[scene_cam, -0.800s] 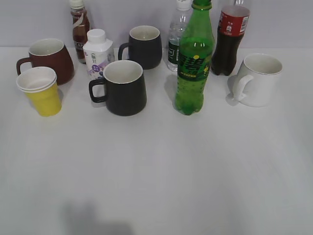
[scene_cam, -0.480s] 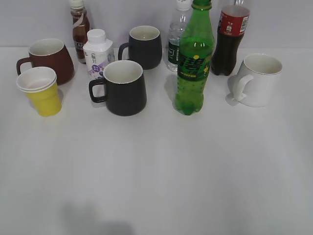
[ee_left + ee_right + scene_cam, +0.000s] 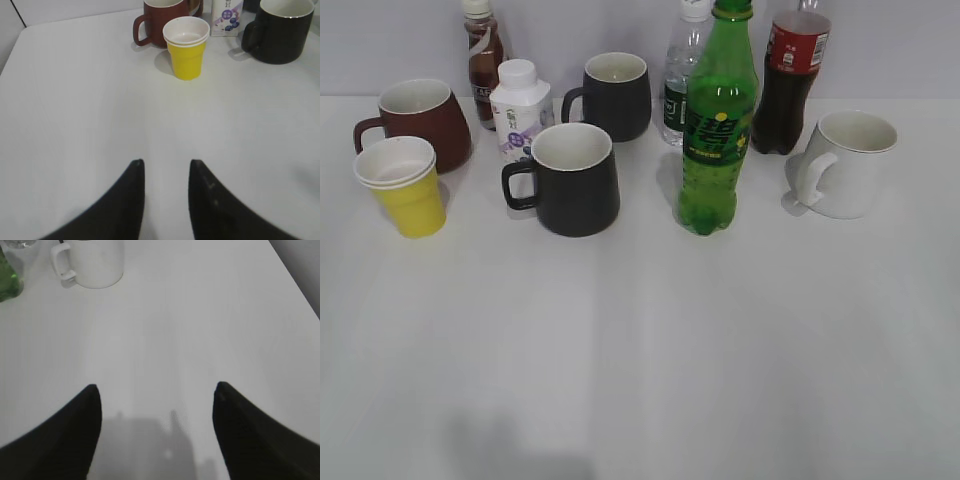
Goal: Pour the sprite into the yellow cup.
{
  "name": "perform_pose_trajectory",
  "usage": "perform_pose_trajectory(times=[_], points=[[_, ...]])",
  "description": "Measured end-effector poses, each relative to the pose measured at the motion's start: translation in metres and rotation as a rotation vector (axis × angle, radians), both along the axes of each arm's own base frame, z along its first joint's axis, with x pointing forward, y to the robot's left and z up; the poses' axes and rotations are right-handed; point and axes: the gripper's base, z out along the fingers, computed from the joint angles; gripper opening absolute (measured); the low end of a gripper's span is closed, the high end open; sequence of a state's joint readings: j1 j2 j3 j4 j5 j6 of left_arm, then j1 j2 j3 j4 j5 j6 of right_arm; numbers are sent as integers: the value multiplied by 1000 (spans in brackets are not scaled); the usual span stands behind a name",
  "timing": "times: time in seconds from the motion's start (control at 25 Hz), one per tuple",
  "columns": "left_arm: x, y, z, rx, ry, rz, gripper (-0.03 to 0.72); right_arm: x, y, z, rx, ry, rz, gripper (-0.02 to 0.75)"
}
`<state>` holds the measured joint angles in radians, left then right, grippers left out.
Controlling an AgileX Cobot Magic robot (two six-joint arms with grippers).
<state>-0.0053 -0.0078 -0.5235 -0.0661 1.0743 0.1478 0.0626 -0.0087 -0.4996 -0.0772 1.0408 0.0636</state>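
Nothing has moved since earlier: sprite point(image 3: 717, 120) stands upright mid-bench, far-left of the spread, empty right gripper point(image 3: 156, 392); yellow cup point(image 3: 186, 47) sits far-left, ahead of the narrowly parted left gripper point(image 3: 166, 165).

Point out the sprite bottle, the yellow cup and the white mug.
sprite bottle point(image 3: 717, 135), exterior view, on its dark label.
yellow cup point(image 3: 186, 59), left wrist view, on its yellow wall.
white mug point(image 3: 850, 170), exterior view, on its side wall.
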Motion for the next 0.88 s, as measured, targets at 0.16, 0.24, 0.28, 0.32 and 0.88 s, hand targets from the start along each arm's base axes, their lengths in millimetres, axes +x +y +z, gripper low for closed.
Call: perform_pose_trajectory(times=[0.16,0.24,0.28,0.32,0.88], points=[[0,0,0,0,0,0,239,0,0,0,0,0,0,519],[0,0,0,0,0,0,239,0,0,0,0,0,0,519],[0,0,0,0,0,0,239,0,0,0,0,0,0,519],[0,0,0,0,0,0,239,0,0,0,0,0,0,519],[9,0,13,-7,-73,-50,239,5,3,15,30,-113,24,519]])
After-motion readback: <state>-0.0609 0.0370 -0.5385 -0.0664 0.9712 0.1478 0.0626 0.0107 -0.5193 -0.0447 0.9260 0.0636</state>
